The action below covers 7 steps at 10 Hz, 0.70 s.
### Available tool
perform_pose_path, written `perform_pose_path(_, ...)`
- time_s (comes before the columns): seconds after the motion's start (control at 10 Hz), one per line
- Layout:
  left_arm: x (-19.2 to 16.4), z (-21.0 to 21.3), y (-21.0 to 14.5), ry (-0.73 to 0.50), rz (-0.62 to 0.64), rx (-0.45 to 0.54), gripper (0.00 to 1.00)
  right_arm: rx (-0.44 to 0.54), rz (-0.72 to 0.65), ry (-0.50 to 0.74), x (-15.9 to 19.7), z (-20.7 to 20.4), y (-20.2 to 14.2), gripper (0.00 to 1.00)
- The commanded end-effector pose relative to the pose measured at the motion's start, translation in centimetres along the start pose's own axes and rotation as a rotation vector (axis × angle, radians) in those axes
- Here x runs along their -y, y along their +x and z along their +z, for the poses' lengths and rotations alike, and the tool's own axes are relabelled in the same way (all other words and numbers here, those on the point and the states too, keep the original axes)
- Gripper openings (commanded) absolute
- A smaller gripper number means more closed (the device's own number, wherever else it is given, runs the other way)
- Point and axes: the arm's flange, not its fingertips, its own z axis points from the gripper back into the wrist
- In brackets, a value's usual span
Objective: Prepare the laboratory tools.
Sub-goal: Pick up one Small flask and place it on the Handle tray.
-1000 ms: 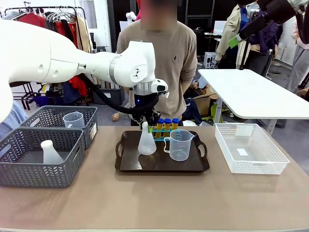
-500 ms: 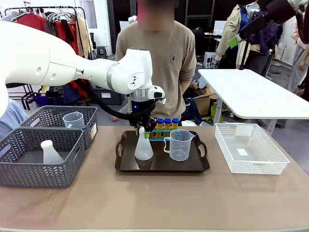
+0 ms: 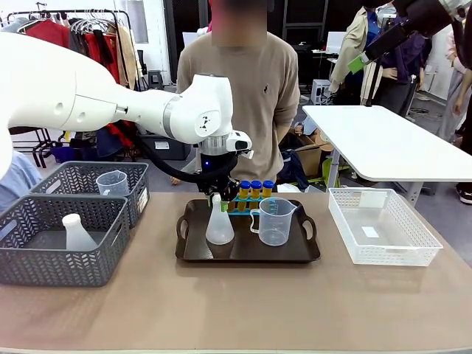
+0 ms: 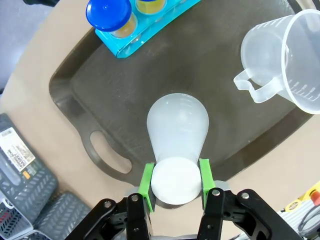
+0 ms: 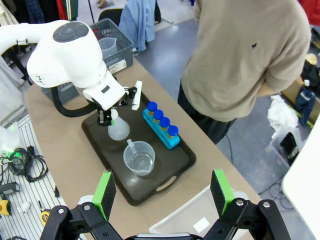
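Observation:
My left gripper (image 3: pixel 218 200) (image 4: pixel 176 175) is shut on the neck of the translucent white conical flask (image 3: pixel 220 227) (image 4: pixel 177 120), with both green pads against its rim. The flask stands upright on the left part of the dark brown tray (image 3: pixel 243 251) (image 4: pixel 220 100). Behind it the blue rack (image 3: pixel 251 203) (image 5: pixel 161 126) holds amber tubes with blue caps (image 3: pixel 255 189). To the right of the flask on the tray is the clear measuring jug (image 3: pixel 274 220) (image 4: pixel 285 60) (image 5: pixel 139 158). High above the table, my right gripper (image 5: pixel 162 192) is open and holds nothing.
Two grey mesh baskets (image 3: pixel 44 254) at the left hold another flask (image 3: pixel 76 232) and another jug (image 3: pixel 113 182). A white mesh basket (image 3: pixel 381 225) sits at the right. A person (image 3: pixel 243 96) stands right behind the tray at the far side.
A second ago the flask was higher and further right; my left gripper brought it left and down onto the tray. Nothing has moved in the last half second.

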Motion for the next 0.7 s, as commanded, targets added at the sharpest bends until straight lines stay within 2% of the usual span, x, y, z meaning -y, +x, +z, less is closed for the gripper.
perform_pose_path(0.0, -0.45, 0.39, -1.38, -0.01, -0.007, 0.017, 0.68, 0.006, 0.001, 0.003, -0.15, 0.06, -0.05, 1.0)
perform_pose_path(0.1, -0.59, 0.45, -1.43, -0.015, 0.0, 0.013, 0.87, 0.006, 0.001, 0.003, -0.15, 0.06, -0.05, 1.0)
perform_pose_path(0.2, -0.68, 0.49, -1.44, -0.024, 0.008, 0.016, 1.0, 0.006, 0.001, 0.003, -0.15, 0.06, -0.05, 1.0)
perform_pose_path(0.6, -1.33, 0.94, -1.62, -0.045, 0.023, 0.014, 1.0, 0.006, 0.001, 0.003, -0.15, 0.06, -0.05, 1.0)
